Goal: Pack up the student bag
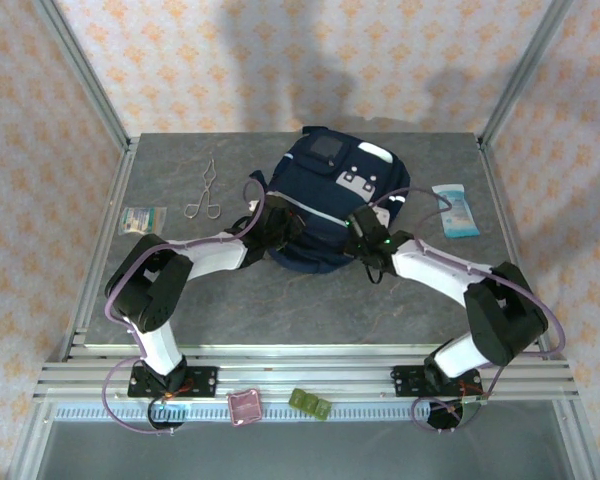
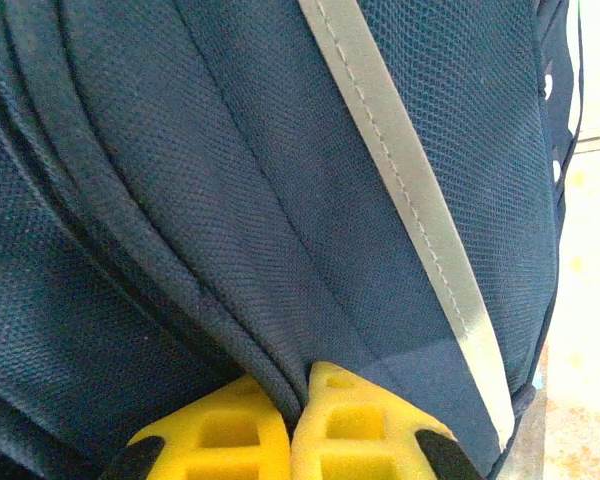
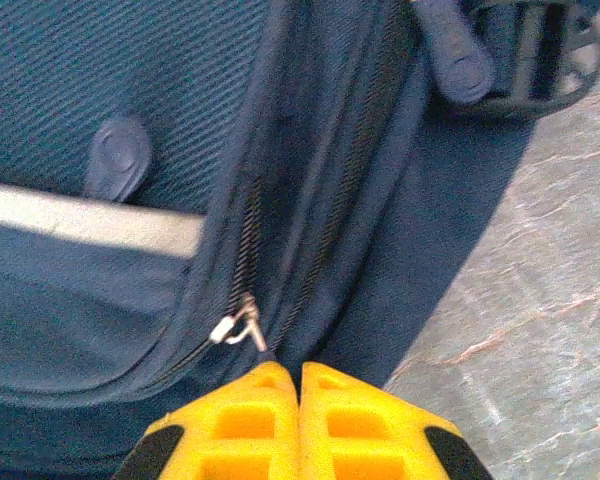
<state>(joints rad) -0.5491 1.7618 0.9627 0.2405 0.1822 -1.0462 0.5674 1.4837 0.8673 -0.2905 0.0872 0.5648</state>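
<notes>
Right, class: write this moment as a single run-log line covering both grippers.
left gripper: shut on student bag fabric fold | right gripper: shut on zipper pull | bag: lying on table

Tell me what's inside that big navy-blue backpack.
Of the navy-blue fabric backpack only the outside shows: a light-grey stripe and a metal zipper pull. Fabric hides any contents.

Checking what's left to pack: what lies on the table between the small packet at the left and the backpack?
Metal tongs lie between the packet and the student bag, as the top view shows.
</notes>
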